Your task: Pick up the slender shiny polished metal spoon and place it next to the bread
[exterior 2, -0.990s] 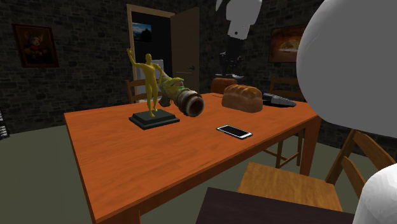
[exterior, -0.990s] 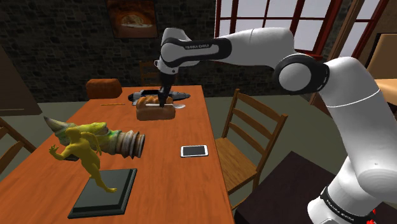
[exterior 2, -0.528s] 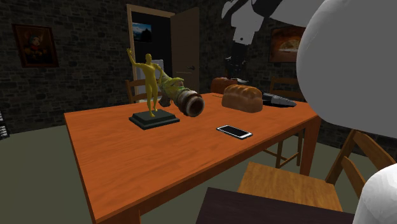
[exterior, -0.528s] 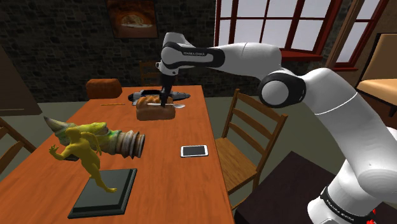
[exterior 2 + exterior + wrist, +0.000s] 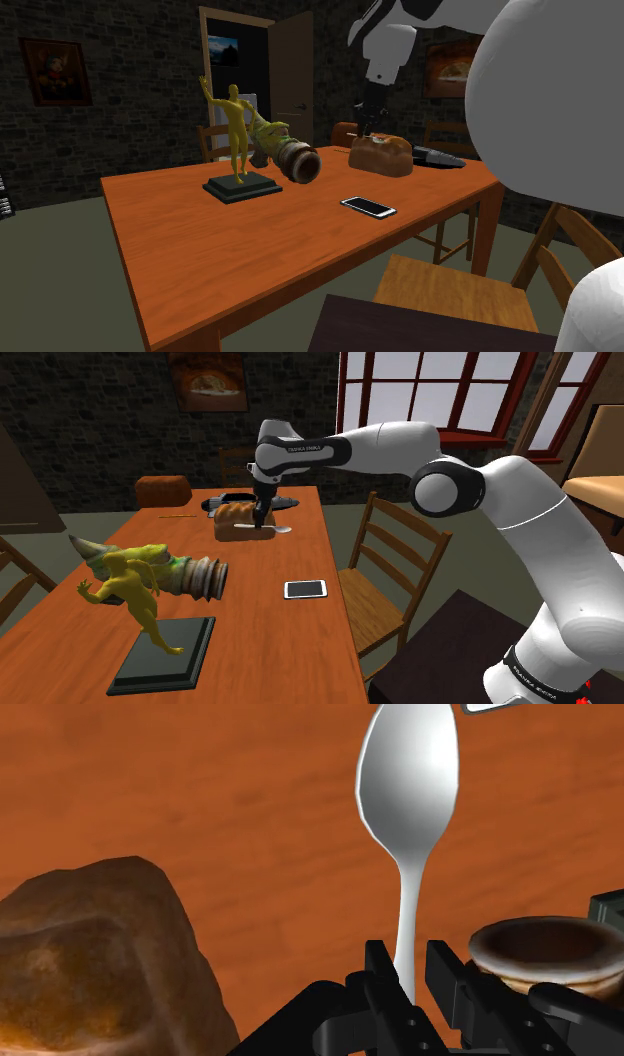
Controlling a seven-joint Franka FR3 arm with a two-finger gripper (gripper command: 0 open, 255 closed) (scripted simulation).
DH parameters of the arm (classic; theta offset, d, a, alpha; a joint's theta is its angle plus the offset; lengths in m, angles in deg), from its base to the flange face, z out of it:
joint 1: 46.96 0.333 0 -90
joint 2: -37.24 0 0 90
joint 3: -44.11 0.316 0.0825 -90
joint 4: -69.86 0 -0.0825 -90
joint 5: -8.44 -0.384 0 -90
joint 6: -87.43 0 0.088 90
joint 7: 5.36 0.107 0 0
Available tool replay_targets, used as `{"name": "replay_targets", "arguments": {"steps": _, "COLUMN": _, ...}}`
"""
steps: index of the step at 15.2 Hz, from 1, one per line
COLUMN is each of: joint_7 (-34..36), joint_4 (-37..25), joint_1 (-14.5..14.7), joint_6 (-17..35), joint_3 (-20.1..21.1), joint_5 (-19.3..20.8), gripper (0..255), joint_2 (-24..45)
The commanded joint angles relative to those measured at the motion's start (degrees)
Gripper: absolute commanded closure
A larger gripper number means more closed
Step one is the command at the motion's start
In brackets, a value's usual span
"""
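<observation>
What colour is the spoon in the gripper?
Plain white with soft grey shading; the spoon shows best in the wrist view, between the gripper's open fingers.

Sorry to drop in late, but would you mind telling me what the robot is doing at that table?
The white arm is handling the spoon. Its black gripper has opened around the spoon's handle, with the spoon's bowl pointing away from it. It is letting go of the spoon beside the brown bread loaf on the orange-brown table. The spoon is only just being released, so placing it next to the bread is unfinished.
</observation>
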Motion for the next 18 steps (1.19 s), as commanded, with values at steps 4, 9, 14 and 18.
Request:
{"name": "replay_targets", "arguments": {"steps": 4, "joint_7": -0.4, "joint_4": 2.5, "joint_1": -0.1, "joint_6": 3.3, "joint_3": -0.1, "joint_5": 0.0, "gripper": 255, "joint_2": 0.8}}
{"name": "replay_targets", "arguments": {"steps": 9, "joint_7": -0.8, "joint_4": 4.7, "joint_1": -0.2, "joint_6": 6.4, "joint_3": -0.1, "joint_5": 0.0, "gripper": 255, "joint_2": 1.7}}
{"name": "replay_targets", "arguments": {"steps": 14, "joint_7": -1.2, "joint_4": 6.2, "joint_1": -0.2, "joint_6": 9.2, "joint_3": -0.2, "joint_5": 0.0, "gripper": 255, "joint_2": 3.1}}
{"name": "replay_targets", "arguments": {"steps": 18, "joint_7": -1.5, "joint_4": 7.0, "joint_1": -0.2, "joint_6": 11.2, "joint_3": -0.3, "joint_5": 0.1, "gripper": 255, "joint_2": 4.4}}
